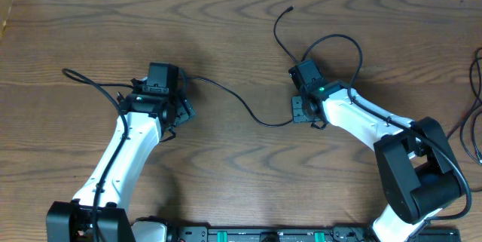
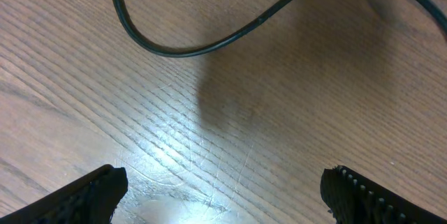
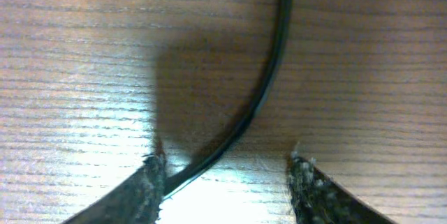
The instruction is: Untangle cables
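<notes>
Lying across tabletop (image 1: 226,16) centre, black cable (image 3: 269,84) passes between right gripper (image 3: 227,165) jaws, parted, not clamped; left gripper (image 2: 223,189) jaws wide apart, empty.

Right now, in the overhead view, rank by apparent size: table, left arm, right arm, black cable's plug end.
1. table
2. right arm and left arm, too alike to rank
3. black cable's plug end

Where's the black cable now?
Overhead, the cable lies centre-frame, running from left gripper to right gripper, passing between the right one's open fingers.
</notes>
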Controlling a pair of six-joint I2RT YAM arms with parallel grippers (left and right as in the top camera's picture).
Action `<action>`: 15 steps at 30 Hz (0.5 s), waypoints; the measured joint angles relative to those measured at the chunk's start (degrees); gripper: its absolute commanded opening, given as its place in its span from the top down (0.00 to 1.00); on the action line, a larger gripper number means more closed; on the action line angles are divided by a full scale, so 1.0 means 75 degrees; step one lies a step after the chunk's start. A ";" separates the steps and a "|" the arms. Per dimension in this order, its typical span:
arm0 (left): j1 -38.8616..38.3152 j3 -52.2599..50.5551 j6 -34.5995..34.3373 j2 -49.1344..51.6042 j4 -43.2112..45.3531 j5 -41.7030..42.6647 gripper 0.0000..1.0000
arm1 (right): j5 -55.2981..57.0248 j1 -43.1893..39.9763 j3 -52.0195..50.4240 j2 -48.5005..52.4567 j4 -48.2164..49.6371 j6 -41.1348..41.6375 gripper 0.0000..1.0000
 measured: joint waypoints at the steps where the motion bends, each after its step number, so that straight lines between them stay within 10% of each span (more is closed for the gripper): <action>1: 0.0000 0.0000 0.0000 0.0000 0.0000 0.0000 0.06 | 0.0000 0.0000 0.0000 0.0000 -0.0003 0.0009 0.53; 15: 0.0000 0.0000 0.0000 0.0000 0.0000 0.0000 0.05 | -0.0006 0.0000 0.0000 -0.0006 -0.0128 -0.0041 0.81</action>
